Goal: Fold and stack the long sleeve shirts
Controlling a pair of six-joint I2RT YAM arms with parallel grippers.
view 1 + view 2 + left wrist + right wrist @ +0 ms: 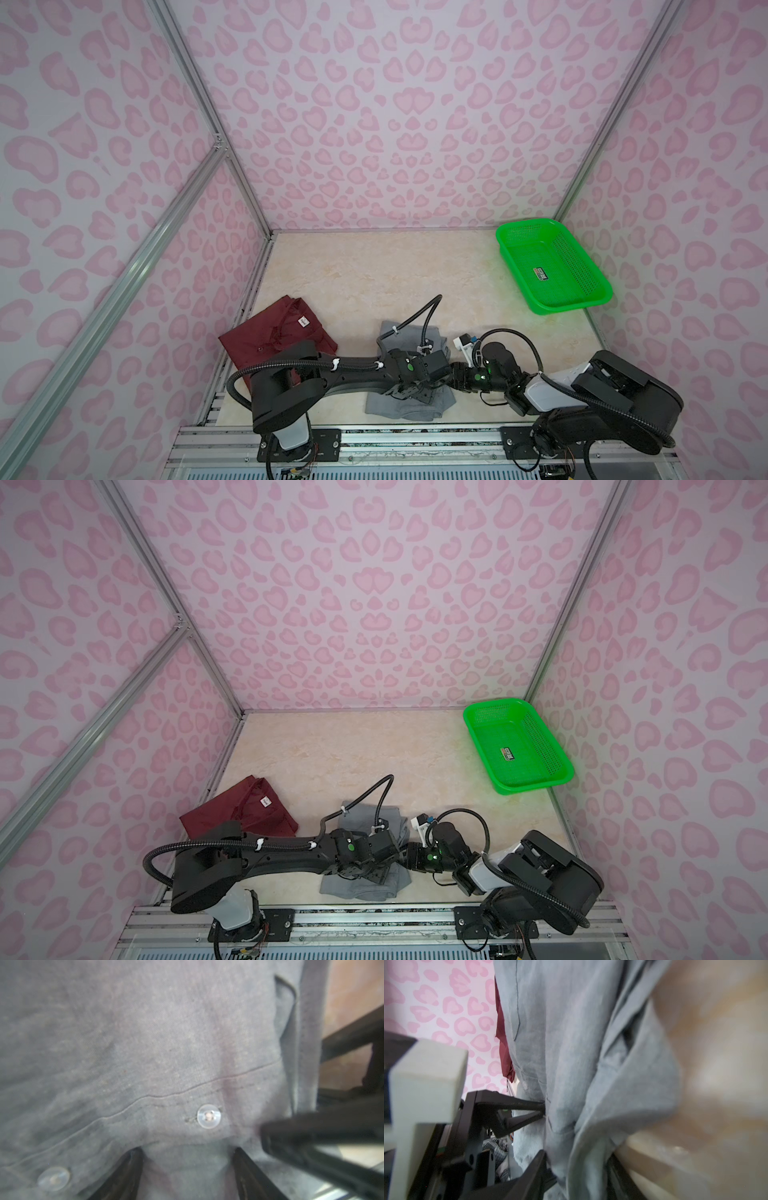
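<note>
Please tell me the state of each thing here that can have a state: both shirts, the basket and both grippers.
grey shirt: folded into a bundle, not yet stacked.
maroon shirt: folded, lying flat, neck label facing up.
green basket: upright, no shirt inside.
left gripper: part open around a bunch of the grey shirt's cloth.
right gripper: jaws astride the grey shirt's edge; whether clamped, unclear.

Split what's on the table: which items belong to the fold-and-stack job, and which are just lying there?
In the job:
- grey shirt, front centre, bunched under both arms
- maroon shirt, front left, lying folded, white neck label up

Just lying about:
- green basket, far right corner, no clothing in it, only a small sticker
</note>
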